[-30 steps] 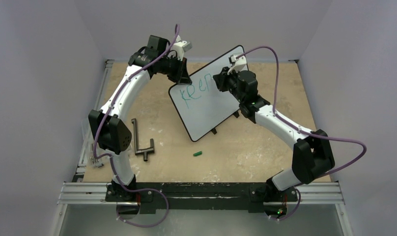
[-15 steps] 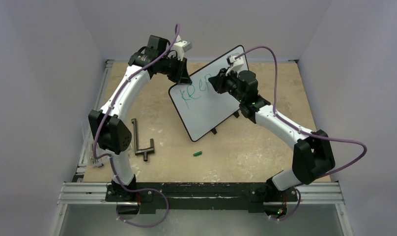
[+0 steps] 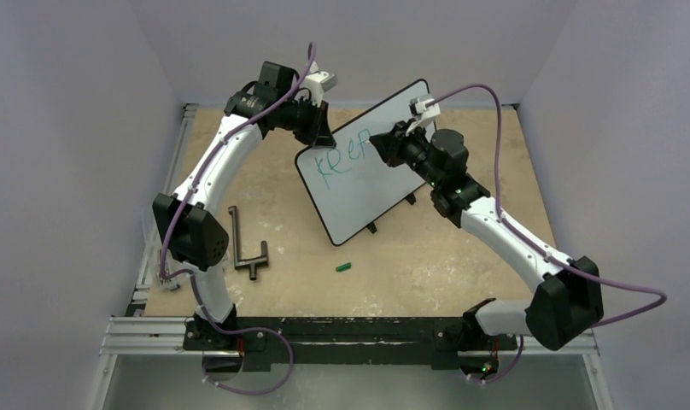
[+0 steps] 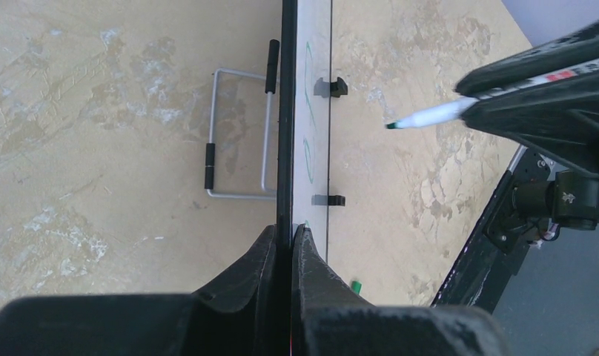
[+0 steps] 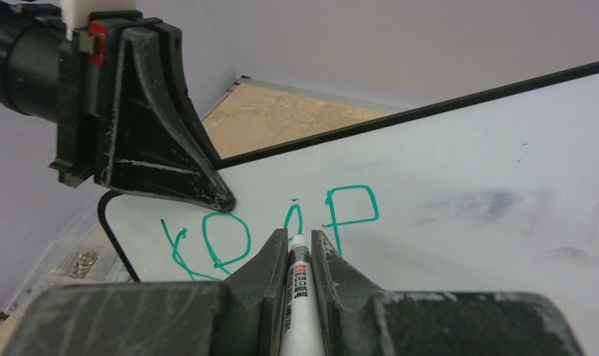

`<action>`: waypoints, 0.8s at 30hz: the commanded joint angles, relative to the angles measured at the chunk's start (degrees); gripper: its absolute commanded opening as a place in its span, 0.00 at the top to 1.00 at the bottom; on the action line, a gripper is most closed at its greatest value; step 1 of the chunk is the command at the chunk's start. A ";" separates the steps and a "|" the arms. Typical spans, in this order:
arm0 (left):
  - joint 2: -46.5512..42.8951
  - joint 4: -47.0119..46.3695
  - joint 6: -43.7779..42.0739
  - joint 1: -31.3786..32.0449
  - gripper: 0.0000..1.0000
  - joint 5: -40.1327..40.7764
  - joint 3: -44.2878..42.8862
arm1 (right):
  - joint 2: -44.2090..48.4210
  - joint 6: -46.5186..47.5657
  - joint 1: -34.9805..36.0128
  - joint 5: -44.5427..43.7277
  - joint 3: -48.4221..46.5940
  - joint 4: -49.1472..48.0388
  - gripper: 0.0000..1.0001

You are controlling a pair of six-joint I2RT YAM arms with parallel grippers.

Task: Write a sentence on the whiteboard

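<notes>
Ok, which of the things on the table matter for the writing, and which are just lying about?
In use: whiteboard, clamped at its edge by the left end effector; green lettering; marker in the right end effector.
Lying about: dark metal tool; small green cap.

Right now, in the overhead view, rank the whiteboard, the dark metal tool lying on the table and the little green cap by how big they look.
1. whiteboard, clearly the largest
2. dark metal tool
3. green cap, by far the smallest
</notes>
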State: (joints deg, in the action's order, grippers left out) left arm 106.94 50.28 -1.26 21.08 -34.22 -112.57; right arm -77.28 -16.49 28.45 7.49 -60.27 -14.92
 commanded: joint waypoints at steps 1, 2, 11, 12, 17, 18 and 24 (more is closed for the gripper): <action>-1.38 4.21 -5.22 0.01 1.00 9.03 1.39 | 5.23 -0.26 0.07 -0.89 2.93 -1.73 1.00; -1.44 4.27 -4.98 0.01 1.00 9.08 1.32 | 5.89 -0.30 0.08 -1.23 3.63 -1.89 1.00; -2.81 3.98 -3.51 -0.16 1.00 11.90 2.94 | 10.08 0.01 0.12 -1.68 8.06 -3.28 1.00; -2.86 3.65 -3.18 -0.18 1.00 12.18 3.34 | 10.24 0.05 0.12 -1.62 8.33 -3.34 1.00; -1.80 4.82 -3.12 -0.17 1.00 12.38 3.46 | 11.03 0.18 0.12 -1.22 9.23 -3.60 1.00; -1.70 4.89 -3.20 -0.16 1.00 12.48 3.62 | 11.11 0.27 0.12 -1.30 9.53 -3.81 1.00; -4.31 0.69 -3.23 -0.24 1.00 13.80 8.14 | 11.23 1.45 0.12 -0.51 11.42 -5.71 1.00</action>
State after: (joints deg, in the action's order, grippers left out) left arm 104.07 48.88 -0.84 21.06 -32.56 -108.55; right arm -67.31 -16.40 28.45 6.90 -50.13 -16.45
